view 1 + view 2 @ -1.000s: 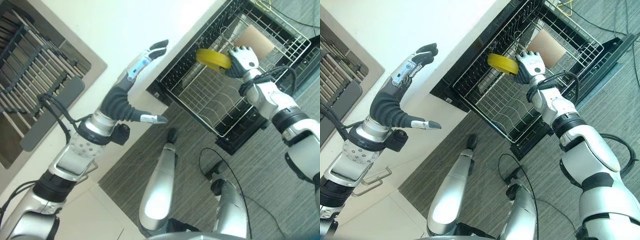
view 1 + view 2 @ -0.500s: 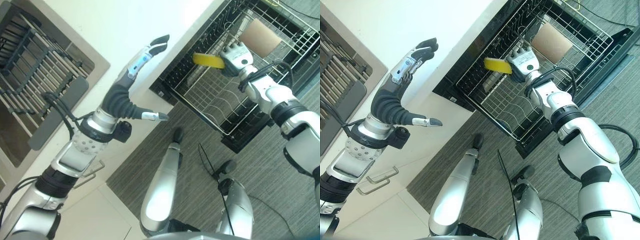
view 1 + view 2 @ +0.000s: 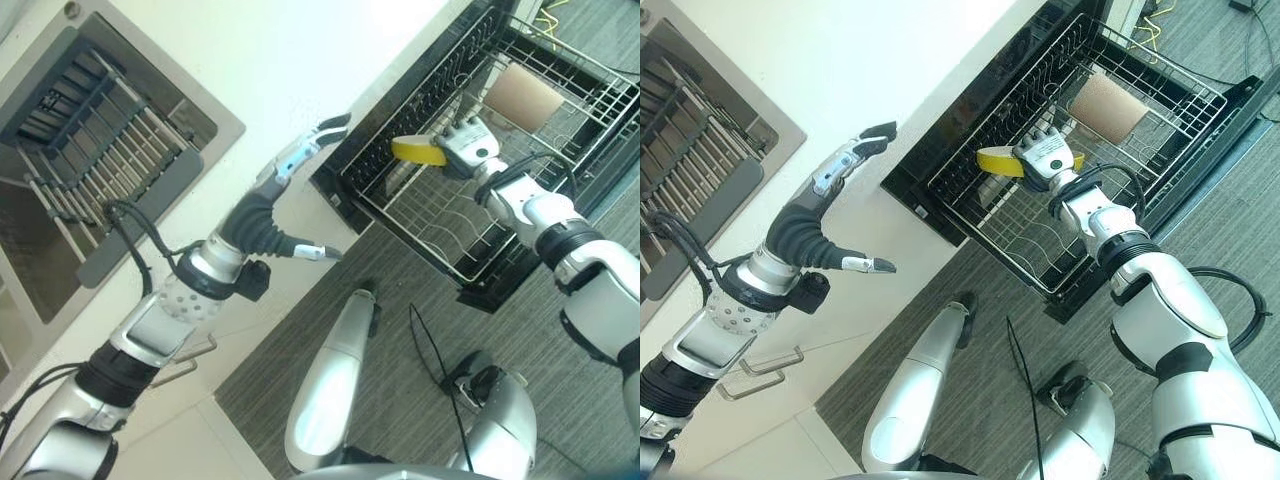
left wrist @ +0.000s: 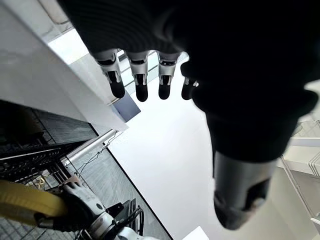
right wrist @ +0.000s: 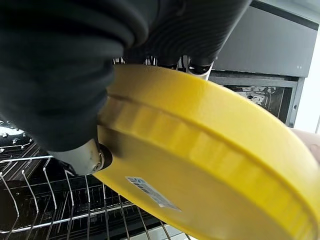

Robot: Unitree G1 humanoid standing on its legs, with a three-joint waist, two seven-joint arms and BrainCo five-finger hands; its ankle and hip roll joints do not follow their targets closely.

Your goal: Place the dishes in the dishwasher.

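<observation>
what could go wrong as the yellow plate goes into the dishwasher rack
The right hand pinches the round yellow plastic plate by one edge, so the plate could tip or slip out before it settles. It hangs above the pulled-out wire dishwasher rack and may land flat across the upright tines instead of between them. The tan plate already stands close behind the hand, so a wide swing might knock it.

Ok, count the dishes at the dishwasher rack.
2: a yellow dish held in the right hand over the rack, and a brown dish standing in it. Others may be hidden.
</observation>
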